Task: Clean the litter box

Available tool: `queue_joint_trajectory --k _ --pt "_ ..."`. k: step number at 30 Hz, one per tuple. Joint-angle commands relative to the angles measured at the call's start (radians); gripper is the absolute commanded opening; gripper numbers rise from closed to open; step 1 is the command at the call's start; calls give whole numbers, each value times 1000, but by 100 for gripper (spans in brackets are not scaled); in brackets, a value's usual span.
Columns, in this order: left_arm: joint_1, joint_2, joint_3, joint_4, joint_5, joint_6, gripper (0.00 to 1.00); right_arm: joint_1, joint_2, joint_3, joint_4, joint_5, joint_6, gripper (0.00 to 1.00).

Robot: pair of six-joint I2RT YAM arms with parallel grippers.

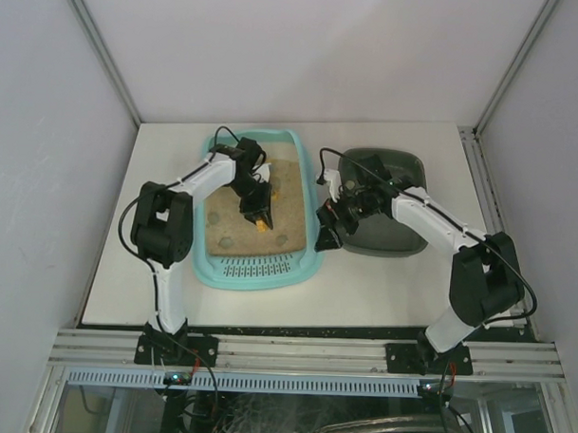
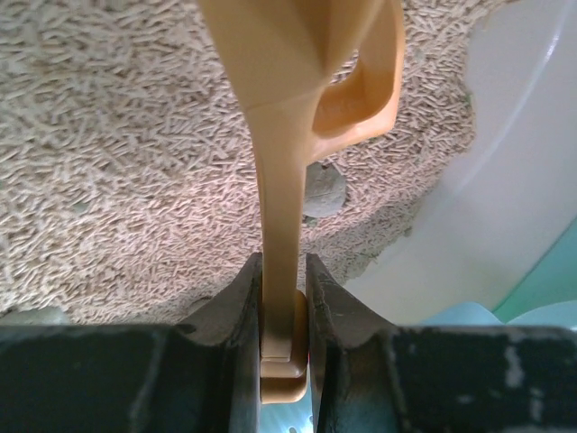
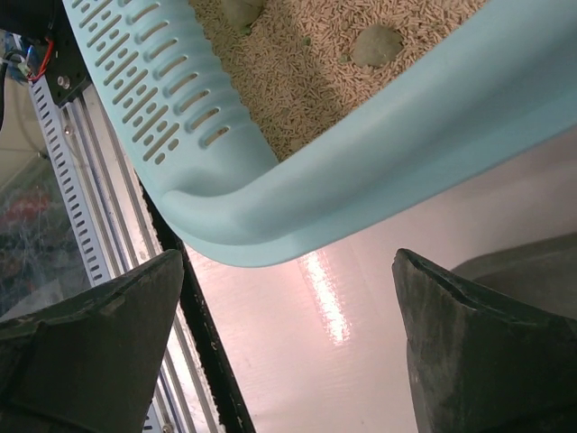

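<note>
One turquoise litter box, slotted, holds tan pellets, perhaps clumps; left gripper clamps orange scoop, right gripper gapes.

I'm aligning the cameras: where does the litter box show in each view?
Top external: litter box left of centre.
Left wrist: its pale wall at right.
Right wrist: its rim crosses the upper half.
Shared landmark: tan litter with grey clumps.

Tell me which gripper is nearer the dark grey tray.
Right. The right gripper is beside the dark grey tray's left edge; the left gripper is over the litter box.
</note>
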State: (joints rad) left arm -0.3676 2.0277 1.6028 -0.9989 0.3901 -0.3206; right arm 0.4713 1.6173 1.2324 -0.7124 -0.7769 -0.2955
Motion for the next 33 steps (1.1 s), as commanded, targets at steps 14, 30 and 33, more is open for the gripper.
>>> queue_joint_trajectory --k 14,30,33 --pt "-6 -95 -140 232 401 -19 0 -83 -58 -54 62 -33 4 100" --pt "77 -425 -408 372 428 -77 0 -181 -35 -57 55 -80 15 100" --pt "78 -518 -470 434 427 -92 0 -208 -35 -56 49 -108 17 100"
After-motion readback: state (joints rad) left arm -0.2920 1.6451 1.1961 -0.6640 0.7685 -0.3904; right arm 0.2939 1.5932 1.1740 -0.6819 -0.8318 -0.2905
